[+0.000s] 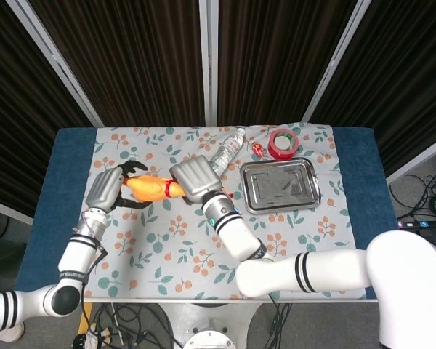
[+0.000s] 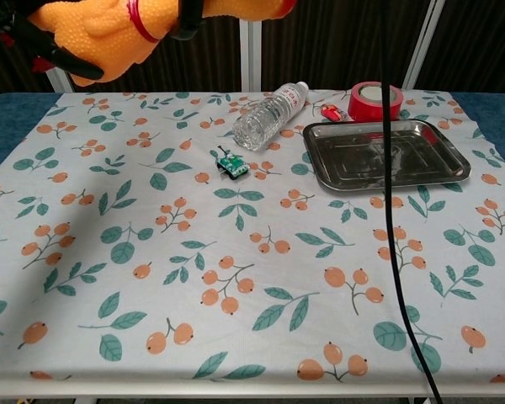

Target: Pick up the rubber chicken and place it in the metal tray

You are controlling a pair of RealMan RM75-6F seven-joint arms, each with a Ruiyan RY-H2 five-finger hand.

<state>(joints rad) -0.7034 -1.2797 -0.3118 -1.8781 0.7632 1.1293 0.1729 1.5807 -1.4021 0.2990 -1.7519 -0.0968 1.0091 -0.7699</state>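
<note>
The orange rubber chicken hangs in the air over the left part of the table, and fills the top left corner of the chest view. My left hand wraps dark fingers around its body end. My right hand grips the neck end by the red band, where its fingers show. The metal tray lies on the cloth at the right, with nothing in it, well apart from both hands.
A clear plastic bottle lies left of the tray. A red tape roll and a small red item sit behind the tray. A small green item lies mid-table. A black cable hangs close to the chest camera.
</note>
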